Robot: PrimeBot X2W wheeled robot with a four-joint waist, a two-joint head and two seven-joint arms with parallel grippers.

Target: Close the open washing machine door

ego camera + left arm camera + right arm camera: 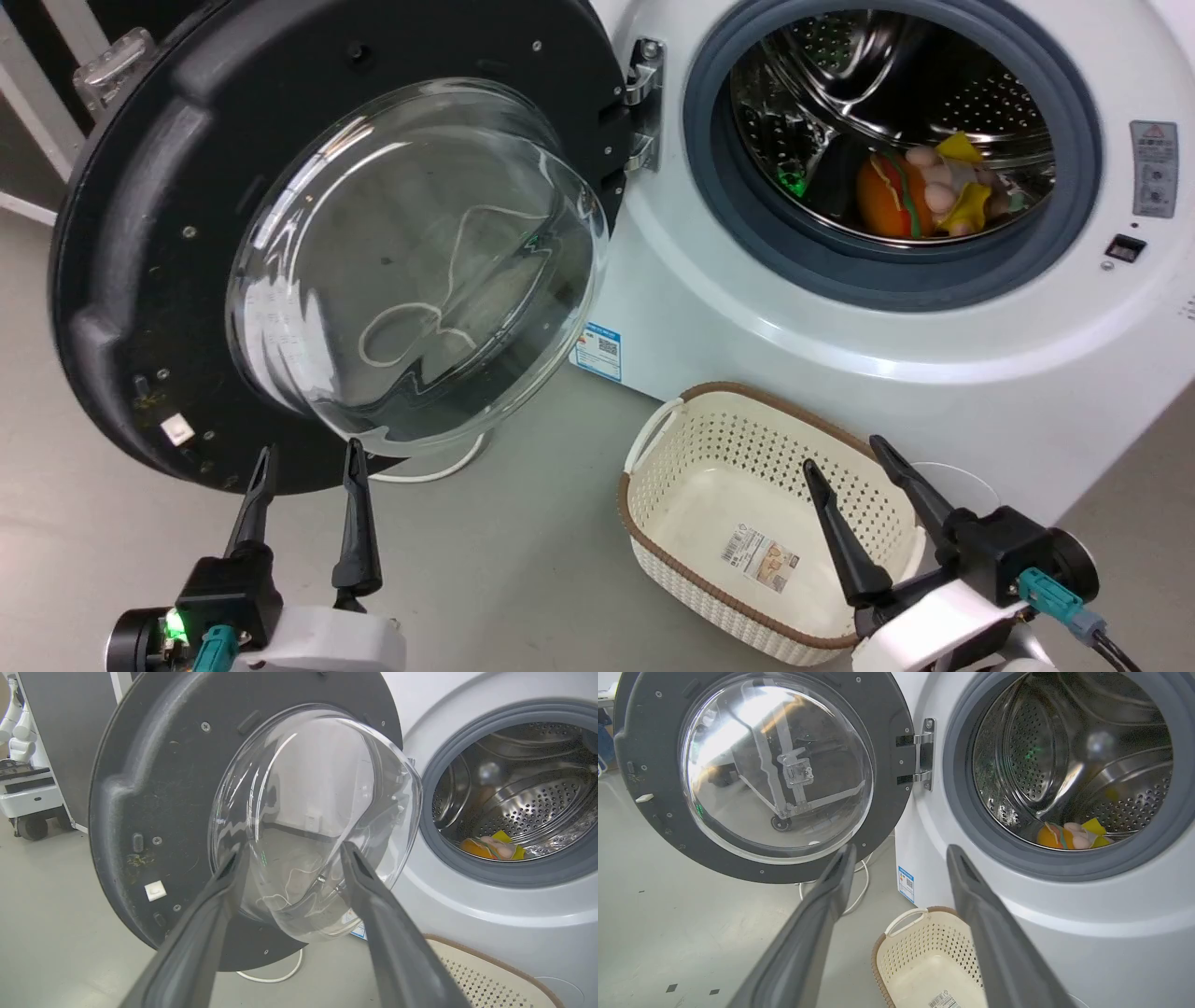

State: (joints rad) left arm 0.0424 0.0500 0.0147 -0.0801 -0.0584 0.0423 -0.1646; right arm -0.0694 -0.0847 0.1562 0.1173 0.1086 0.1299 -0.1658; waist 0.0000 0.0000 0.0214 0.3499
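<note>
While the washing machine door [140, 280] stands swung wide on its hinge, left of the washing machine [747, 308], the left gripper [308, 453] hovers near its lower edge, fingers parted and empty. The right gripper [842, 453], also spread and empty, hangs over the cream basket [691, 597]. The blue sticker [597, 351] shows a QR code; its print is unreadable.
</note>
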